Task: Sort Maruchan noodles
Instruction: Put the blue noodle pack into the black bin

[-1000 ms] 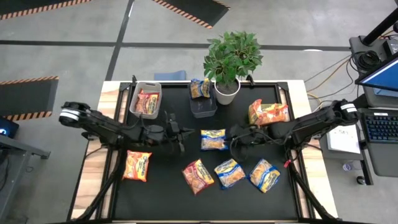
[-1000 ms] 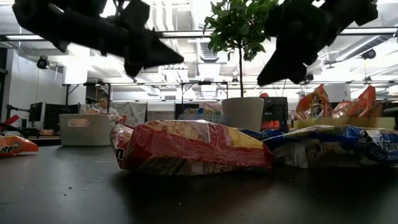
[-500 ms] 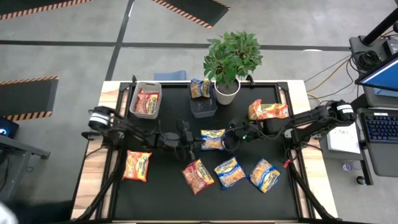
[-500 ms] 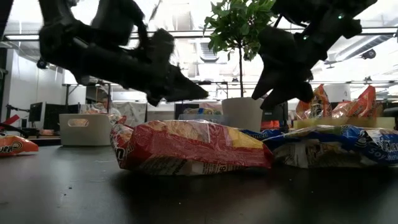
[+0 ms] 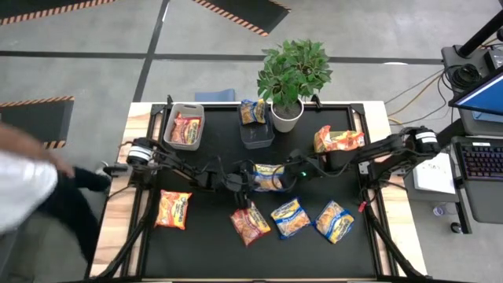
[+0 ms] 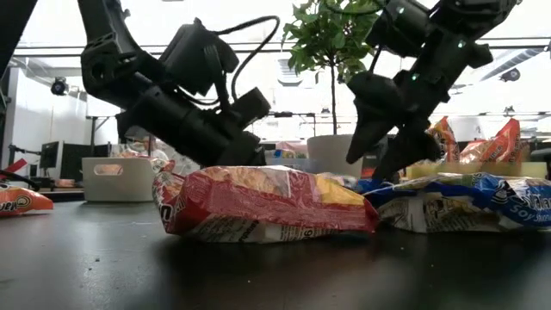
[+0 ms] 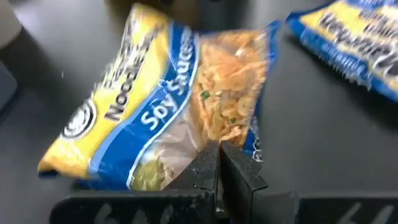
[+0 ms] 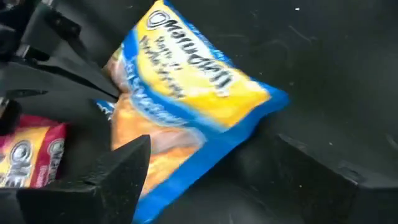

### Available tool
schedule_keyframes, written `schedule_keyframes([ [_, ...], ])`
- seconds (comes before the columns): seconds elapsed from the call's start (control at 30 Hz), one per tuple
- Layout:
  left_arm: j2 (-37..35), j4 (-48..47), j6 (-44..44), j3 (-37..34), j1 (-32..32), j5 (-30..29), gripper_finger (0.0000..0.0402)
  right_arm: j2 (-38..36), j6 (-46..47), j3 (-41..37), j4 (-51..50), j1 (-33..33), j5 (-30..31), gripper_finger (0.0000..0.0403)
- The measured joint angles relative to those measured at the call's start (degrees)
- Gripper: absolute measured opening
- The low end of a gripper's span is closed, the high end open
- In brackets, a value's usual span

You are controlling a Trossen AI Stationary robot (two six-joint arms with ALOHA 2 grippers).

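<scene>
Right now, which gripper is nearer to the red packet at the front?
Left. The left gripper hangs just behind the red packet; the right gripper is farther, over its right.

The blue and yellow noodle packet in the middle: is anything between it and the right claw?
Nothing visible. The right claw stands open right beside the blue and yellow packet. The shut left claw sits at the packet's opposite edge, not in the way.

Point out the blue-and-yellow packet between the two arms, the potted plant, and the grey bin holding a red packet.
blue-and-yellow packet [image 5: 269, 177]: high view, middle of its printed face.
potted plant [image 5: 287, 116]: high view, front wall of its white pot.
grey bin [image 5: 168, 123]: high view, its left rim.
</scene>
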Motion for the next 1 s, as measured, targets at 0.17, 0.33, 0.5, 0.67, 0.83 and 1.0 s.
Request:
schedule_keyframes([
  [0.17,-0.1,-1.9,-1.3,-0.4,0.0,-0.1,0.0,2.6,0.6,0.0,1.9,-0.5,0.0,0.0331],
  [0.33,0.0,-1.8,-1.5,-0.5,0.0,-0.1,0.0,3.1,-0.2,0.0,5.9,-0.5,-0.4,0.0331],
  [0.5,0.0,-1.8,-1.6,-0.6,0.0,-0.1,0.0,3.4,-0.5,0.0,7.0,-0.5,0.0,0.0331],
  [0.67,0.1,-1.8,-1.7,-0.6,0.0,-0.1,0.0,6.5,-0.5,0.0,10.3,-0.7,0.0,0.0331],
  [0.83,0.1,-1.9,-2.0,-0.6,0.0,-0.2,0.0,11.0,-3.1,0.0,19.7,-0.7,-1.9,0.0331],
  [1.0,0.1,-1.7,-2.0,-0.7,0.0,-0.1,0.0,12.6,-5.0,0.0,29.0,-0.8,-7.2,0.0324],
])
